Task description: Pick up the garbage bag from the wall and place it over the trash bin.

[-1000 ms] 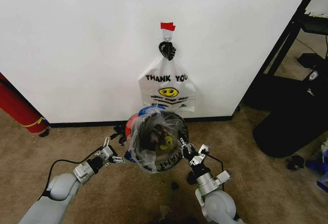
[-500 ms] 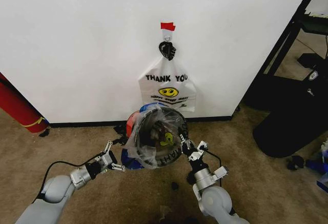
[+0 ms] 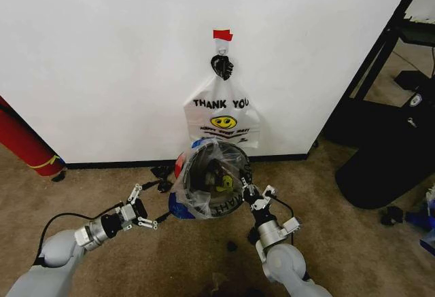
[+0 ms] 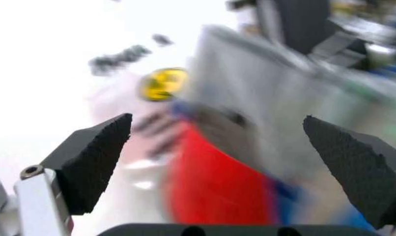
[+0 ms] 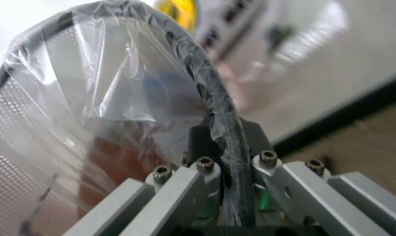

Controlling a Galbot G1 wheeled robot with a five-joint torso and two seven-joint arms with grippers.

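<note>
Head view: we look forward and down from above at the trash bin (image 3: pixel 212 180), set against the wall (image 3: pixel 102 52). Left wrist view: between our open left tool (image 4: pixel 217 162) pads, facing the trash bin from near. Right wrist view: pressed against the trash bin rim (image 5: pixel 211 98), wall behind. All three share the trash bin.

plain white wall (image 3: pixel 102 52) with black baseboard (image 3: pixel 115 164) meets brown carpet (image 3: pixel 353 249). red roll (image 3: pixel 24 141) leans at the left. black shelving frame (image 3: pixel 380 52) and black bag-like bulk (image 3: pixel 384 164) stand at the right.
</note>
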